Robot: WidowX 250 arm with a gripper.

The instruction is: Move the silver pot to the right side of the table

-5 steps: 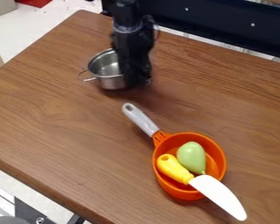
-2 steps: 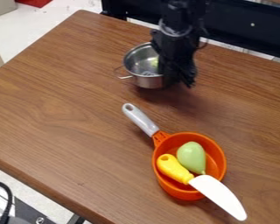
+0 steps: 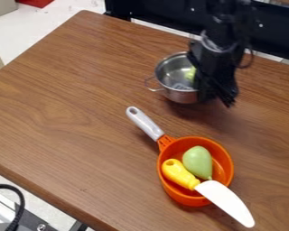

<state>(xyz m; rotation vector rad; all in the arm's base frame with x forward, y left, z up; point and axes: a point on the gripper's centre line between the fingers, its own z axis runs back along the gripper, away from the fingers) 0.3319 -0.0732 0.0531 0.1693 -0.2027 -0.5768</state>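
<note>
Pot in the grip of the pincer
The pincer is clenched on the pot's side opposite the wire handle, presumably because a thin wall is easier to pinch than the whole round body. The pot is just right of the middle of the tabletop, beyond the pan (whether its base touches the wood, I cannot tell). The knife lies beside the green toy in the pan, its blade over the rim, so a path farther right should stay clear of both, and level, since a one-sided hold may let the pot tip
</note>
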